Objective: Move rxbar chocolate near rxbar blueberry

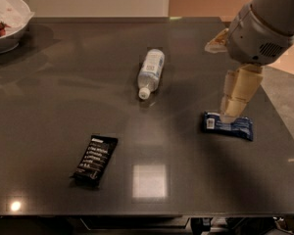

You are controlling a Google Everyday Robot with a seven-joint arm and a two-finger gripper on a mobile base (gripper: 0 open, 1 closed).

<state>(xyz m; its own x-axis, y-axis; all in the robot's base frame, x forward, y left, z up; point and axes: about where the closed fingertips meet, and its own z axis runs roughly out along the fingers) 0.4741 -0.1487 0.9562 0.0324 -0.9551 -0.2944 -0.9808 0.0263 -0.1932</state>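
tabletop of dark glossy grey held the flat black rxbar chocolate with white text toward its front-left, well apart from the flat dark-blue rxbar blueberry at right. cream-coloured gripper hung over the blueberry's white-label end; it was open.

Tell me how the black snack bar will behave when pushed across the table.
The black snack bar lies flat, so it will probably slide, not roll. Its thin wrapper looks light and may spin on the glossy table. The gripper hangs over the blue bar.
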